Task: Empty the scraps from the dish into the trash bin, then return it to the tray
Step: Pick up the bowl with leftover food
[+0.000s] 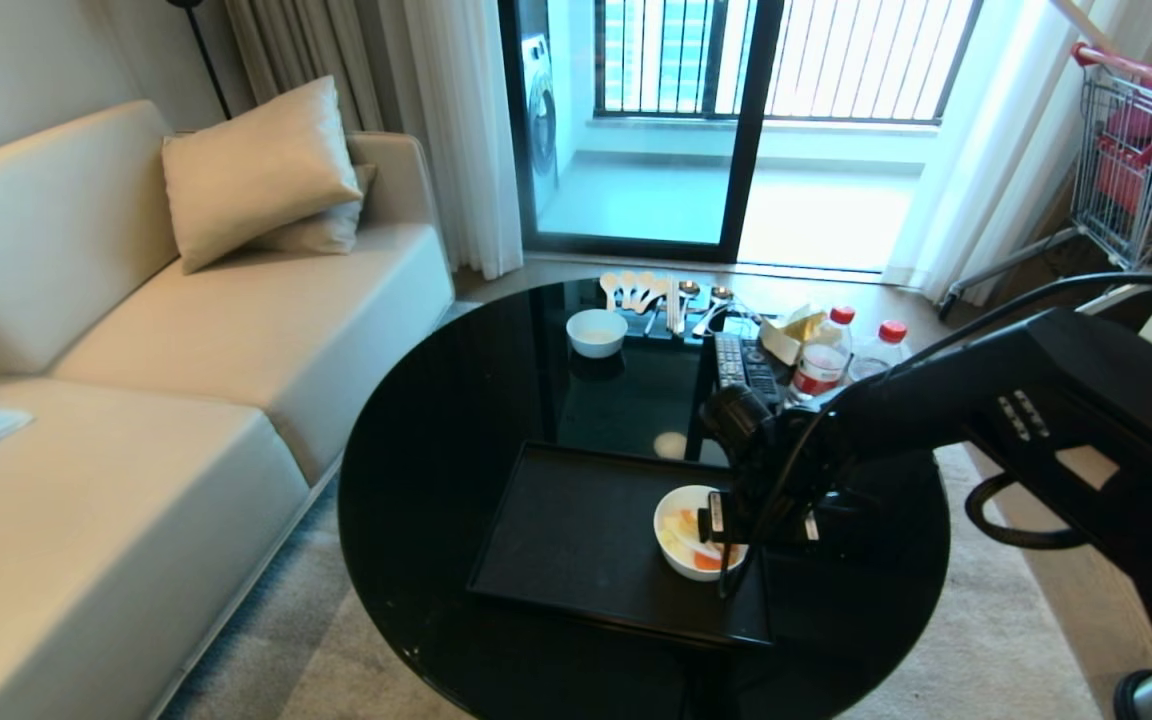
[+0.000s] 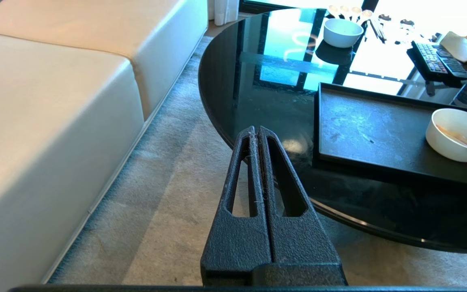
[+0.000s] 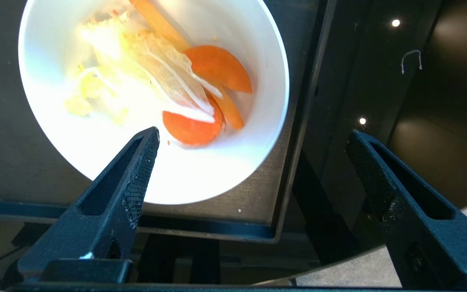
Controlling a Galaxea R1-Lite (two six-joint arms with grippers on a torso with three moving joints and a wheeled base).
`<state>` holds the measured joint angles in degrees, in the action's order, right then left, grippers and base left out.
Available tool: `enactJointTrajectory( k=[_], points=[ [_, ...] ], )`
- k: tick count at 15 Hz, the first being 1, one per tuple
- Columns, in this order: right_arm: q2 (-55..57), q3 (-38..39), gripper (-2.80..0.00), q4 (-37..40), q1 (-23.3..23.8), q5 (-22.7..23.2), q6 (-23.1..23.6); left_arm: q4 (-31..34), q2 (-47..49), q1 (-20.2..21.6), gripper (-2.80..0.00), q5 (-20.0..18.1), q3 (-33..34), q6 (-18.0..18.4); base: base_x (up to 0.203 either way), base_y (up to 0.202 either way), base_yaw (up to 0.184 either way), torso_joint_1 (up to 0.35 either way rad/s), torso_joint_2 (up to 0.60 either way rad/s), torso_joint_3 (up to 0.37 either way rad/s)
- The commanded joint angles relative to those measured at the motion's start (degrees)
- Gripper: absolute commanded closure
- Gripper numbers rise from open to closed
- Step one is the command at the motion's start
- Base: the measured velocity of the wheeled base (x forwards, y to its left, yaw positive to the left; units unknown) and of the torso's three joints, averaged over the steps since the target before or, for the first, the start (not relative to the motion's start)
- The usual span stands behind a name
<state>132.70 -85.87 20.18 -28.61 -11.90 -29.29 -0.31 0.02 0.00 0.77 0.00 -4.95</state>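
Observation:
The dish [image 1: 688, 535], a white bowl, stands in the near right corner of the black tray [image 1: 576, 540]. It holds the scraps [image 3: 205, 81], orange slices and pale yellow-white pieces. My right gripper [image 3: 253, 134] hangs open just above the dish's rim [image 3: 201, 174]. One fingertip [image 3: 148, 142] is over the bowl's inside and the other is beyond the tray's edge [image 3: 286, 194]. My left gripper [image 2: 255, 130] is shut and empty, parked over the carpet beside the table. A silvery rounded shape [image 1: 1148, 695] peeks out low on the right; I cannot tell whether it is the trash bin.
The tray lies on a round black glass table [image 1: 436, 450]. At its far side are a smaller white bowl [image 1: 596, 332], spoons [image 1: 636, 290], remotes [image 1: 744, 365] and two bottles [image 1: 821, 360]. A cream sofa [image 1: 136, 400] runs along the left. A shopping cart [image 1: 1146, 170] stands far right.

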Motion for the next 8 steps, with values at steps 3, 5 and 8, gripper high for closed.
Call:
enactJointTrajectory(
  k=[3,5,8],
  points=[
    [2.11,-2.68,-2.8,0.13,0.3,-0.14,-0.15,-0.04,-0.02,0.0,0.0,0.02,0.0,-0.06,0.0,0.0,0.0,0.0,0.0,0.0],
    [2.56,-2.9,-2.8,0.04,0.48,-0.14,-0.15,-0.04,-0.02,0.0,0.0,0.02,0.0,-0.06,0.0,0.0,0.0,0.0,0.0,0.0],
    [2.74,-2.9,-2.8,-0.04,1.01,-0.15,-0.15,-0.04,-0.02,0.0,0.0,0.02,0.0,0.03,0.0,0.0,0.0,0.0,0.0,0.0]
  ],
)
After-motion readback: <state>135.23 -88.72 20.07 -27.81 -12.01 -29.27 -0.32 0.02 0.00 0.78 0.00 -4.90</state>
